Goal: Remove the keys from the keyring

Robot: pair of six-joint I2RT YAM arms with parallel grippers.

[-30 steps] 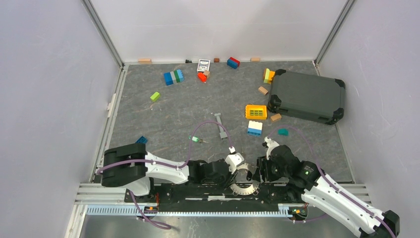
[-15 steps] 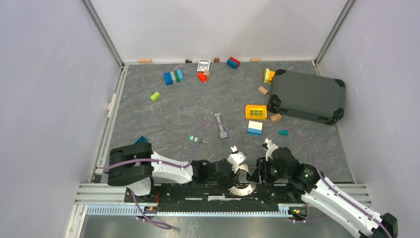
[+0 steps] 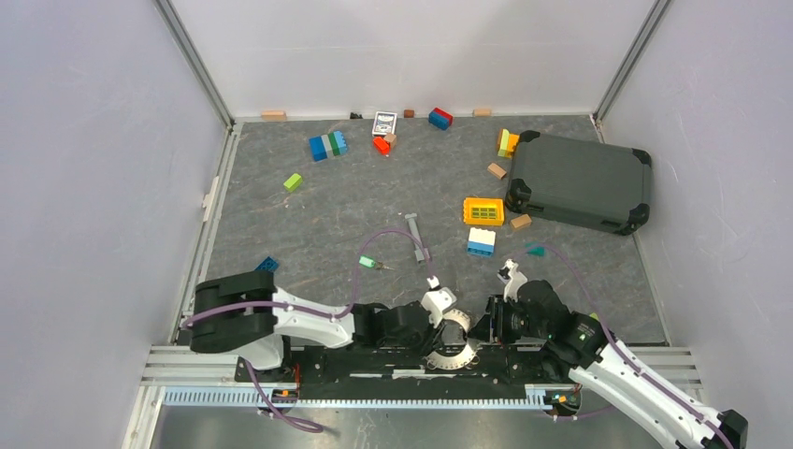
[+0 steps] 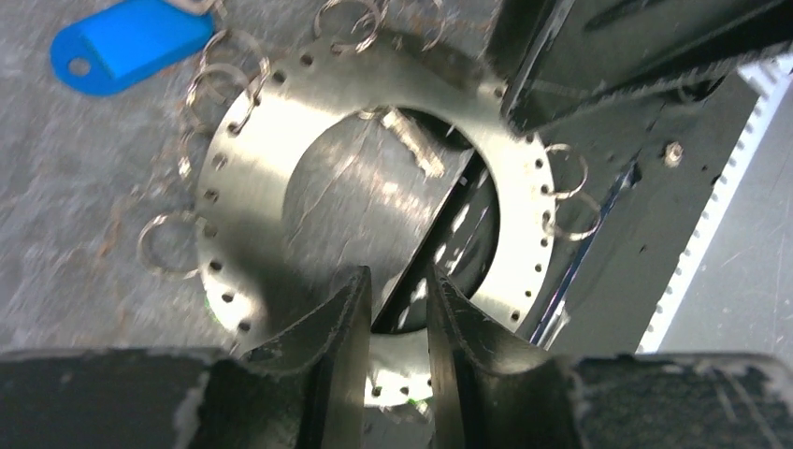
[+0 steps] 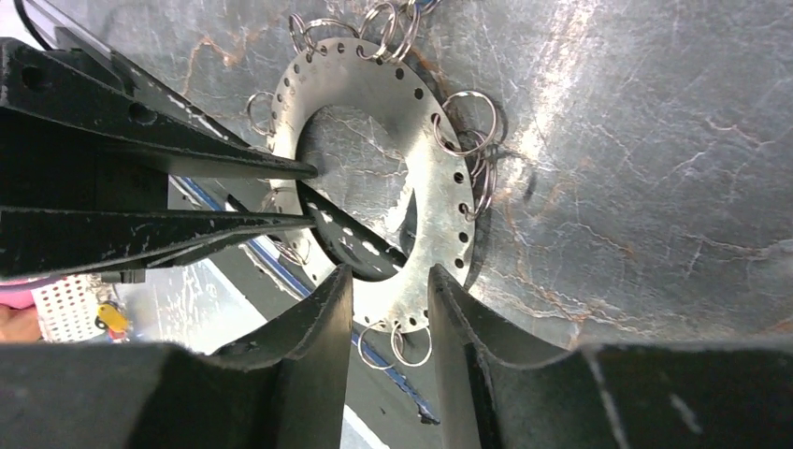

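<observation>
Grey table (image 3: 309,215): perforated steel disc (image 4: 248,196) lay at near edge, between both pincers. Left gripper (image 4: 397,281): jaws narrowly spread, tips over disc's inner rim, nothing visibly pinched. Right gripper (image 5: 388,276): jaws apart, straddling another stretch of rim. Blue key tag (image 4: 131,42) sat just beside disc. Green-headed key (image 3: 370,264) lay loose on table, ahead of left gripper, well apart from both. Wire keyrings (image 5: 393,341) threaded through disc's rim holes; one pair sat directly between right fingers.

Bright, even light — wrist views blurred, glary.
</observation>
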